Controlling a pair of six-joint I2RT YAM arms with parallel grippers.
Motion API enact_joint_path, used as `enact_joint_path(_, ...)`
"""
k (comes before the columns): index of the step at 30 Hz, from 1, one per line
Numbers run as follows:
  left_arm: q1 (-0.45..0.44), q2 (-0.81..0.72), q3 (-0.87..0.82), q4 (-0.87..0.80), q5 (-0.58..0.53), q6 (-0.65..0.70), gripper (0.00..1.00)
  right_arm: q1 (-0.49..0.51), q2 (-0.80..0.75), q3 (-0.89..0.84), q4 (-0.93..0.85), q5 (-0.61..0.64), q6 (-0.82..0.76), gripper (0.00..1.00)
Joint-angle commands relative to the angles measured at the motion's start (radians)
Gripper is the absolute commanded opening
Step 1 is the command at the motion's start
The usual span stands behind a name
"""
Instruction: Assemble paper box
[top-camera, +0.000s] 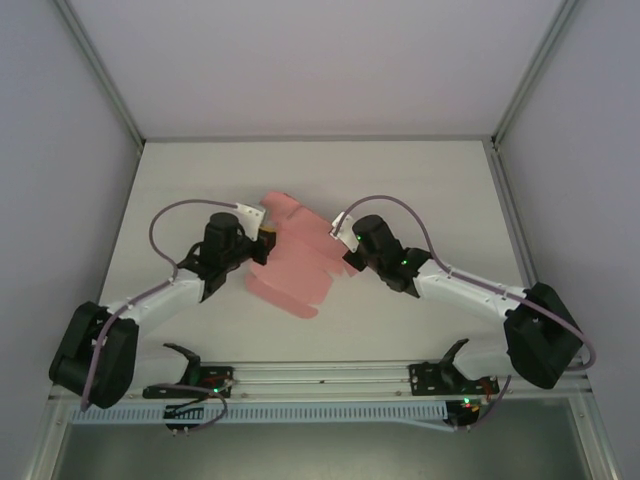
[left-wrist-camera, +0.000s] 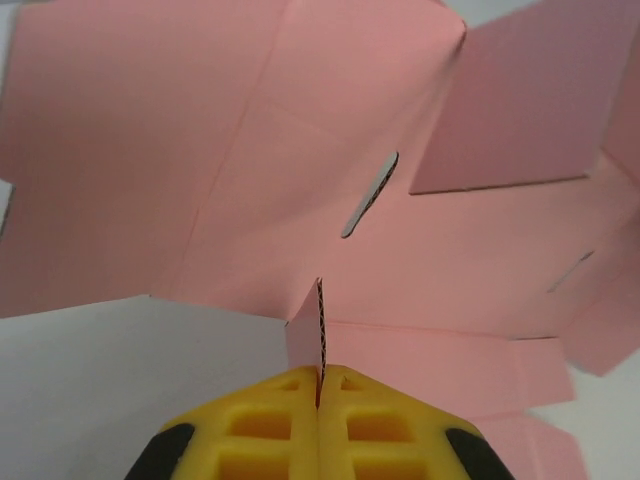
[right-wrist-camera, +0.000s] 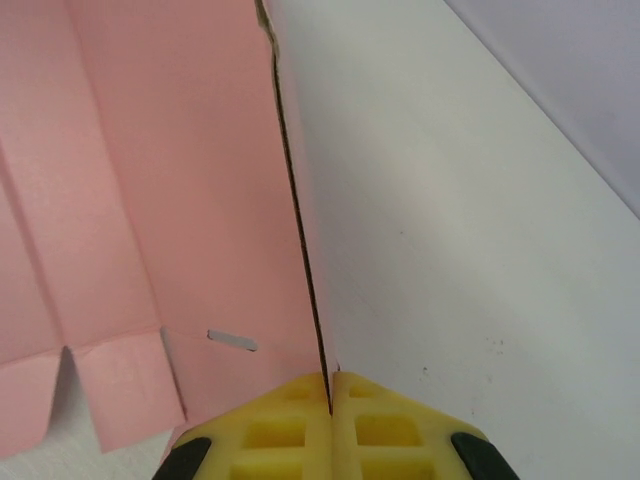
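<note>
Pink paper box (top-camera: 295, 265) (unfolded) in left pincer (left-wrist-camera: 320, 385) and right pincer (right-wrist-camera: 330, 385).

A robotics lab test cell. A plain white table (top-camera: 300, 170) is boxed in by blank pale panels (top-camera: 50, 150) on the left, right and far sides, joined by bare aluminium frame posts (top-camera: 100, 70). The left arm (top-camera: 150, 295) and the right arm (top-camera: 470, 290), white and black robot arms, are bolted to a metal rail (top-camera: 320, 375) along the near edge. Grey cables (top-camera: 175, 212) loop from them, and green status lights (top-camera: 403, 262) glow. A slotted cable duct (top-camera: 320, 412) runs just nearer than the rail. A pink paper box (top-camera: 295, 260) blank is held up between the arms.
</note>
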Motion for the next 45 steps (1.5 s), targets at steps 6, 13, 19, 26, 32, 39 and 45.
enact_joint_path(6, -0.246, 0.059, 0.071, -0.028, -0.405, 0.154, 0.0, 0.059, 0.026, 0.057, -0.001, -0.014, -0.032, 0.0)
enact_joint_path(13, -0.412, 0.214, 0.126, 0.034, -0.597, 0.195, 0.0, 0.089, 0.025, 0.05, -0.005, -0.002, -0.074, 0.0)
enact_joint_path(19, -0.434, 0.272, 0.138, 0.07, -0.642, 0.171, 0.0, 0.109, 0.009, 0.024, 0.006, 0.043, -0.11, 0.0)
enact_joint_path(26, -0.413, 0.179, 0.066, 0.024, -0.58, 0.08, 0.36, 0.109, 0.022, -0.005, 0.012, 0.201, -0.223, 0.0)
enact_joint_path(32, -0.346, -0.043, -0.03, -0.019, -0.484, 0.006, 0.92, 0.117, 0.07, -0.014, 0.048, 0.273, -0.294, 0.0)
enact_joint_path(39, -0.14, -0.246, -0.056, -0.098, -0.379, -0.126, 1.0, 0.148, 0.127, -0.07, 0.279, 0.422, -0.435, 0.0)
enact_joint_path(45, 0.078, -0.205, -0.005, -0.145, -0.288, -0.234, 1.0, 0.183, 0.172, -0.117, 0.473, 0.503, -0.589, 0.0)
